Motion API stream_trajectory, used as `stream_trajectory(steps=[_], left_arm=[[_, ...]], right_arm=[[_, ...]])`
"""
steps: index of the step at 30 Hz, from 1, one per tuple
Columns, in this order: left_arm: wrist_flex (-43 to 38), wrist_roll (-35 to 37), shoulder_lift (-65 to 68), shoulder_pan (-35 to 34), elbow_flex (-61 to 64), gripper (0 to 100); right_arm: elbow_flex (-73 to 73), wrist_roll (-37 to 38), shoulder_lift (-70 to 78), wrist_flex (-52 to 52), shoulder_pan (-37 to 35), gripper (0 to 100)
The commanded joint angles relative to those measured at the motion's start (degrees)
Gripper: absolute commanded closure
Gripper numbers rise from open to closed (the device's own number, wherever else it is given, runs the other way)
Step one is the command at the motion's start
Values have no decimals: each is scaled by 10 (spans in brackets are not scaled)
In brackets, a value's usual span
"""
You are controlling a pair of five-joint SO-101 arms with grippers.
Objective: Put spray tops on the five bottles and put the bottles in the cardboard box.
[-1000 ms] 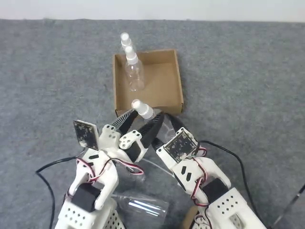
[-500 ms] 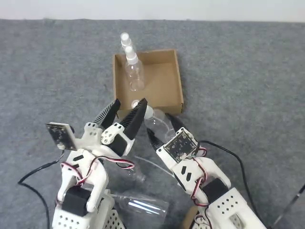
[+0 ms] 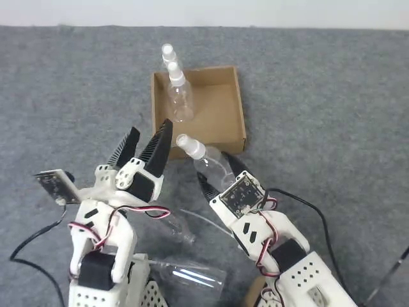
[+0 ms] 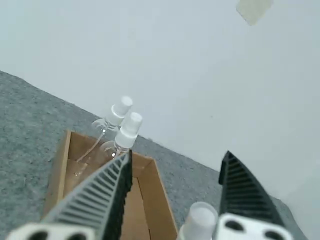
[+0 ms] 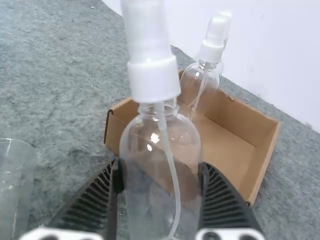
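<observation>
Right pincer [image 3: 218, 173] pinches a spray-topped bottle [image 3: 206, 158], which is tilted and sits just outside the cardboard box [image 3: 240, 102] on the side facing the arms. Left pincer [image 3: 150, 129] is spread and holds nothing, beside that same side's left corner. Two more topped bottles [image 3: 179, 96] stand together at the box's far-left corner, inside it.

floor: grey carpet [image 3: 332, 96] | wall: plain white [image 4: 200, 60] | light: even

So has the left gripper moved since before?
Yes. The left gripper has swung left, off the spray top, toward the near left corner of the box.
</observation>
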Motion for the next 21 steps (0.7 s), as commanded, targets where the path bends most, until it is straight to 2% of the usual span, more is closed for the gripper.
stream_trajectory(steps=[1, 9, 13, 17, 21], left_arm=[[-1, 5, -11, -4, -15, 739], [-1, 7, -11, -10, -13, 739], [-7, 20, -11, -38, -13, 739], [-63, 33, -11, -41, 19, 739], [-142, 27, -11, -29, 68, 739]], right_arm=[[13, 5, -14, 6, 0, 936], [13, 4, -15, -57, -2, 936], [13, 4, -15, -75, -4, 936], [12, -3, -15, -96, -4, 932], [12, -64, -15, -111, -4, 931]])
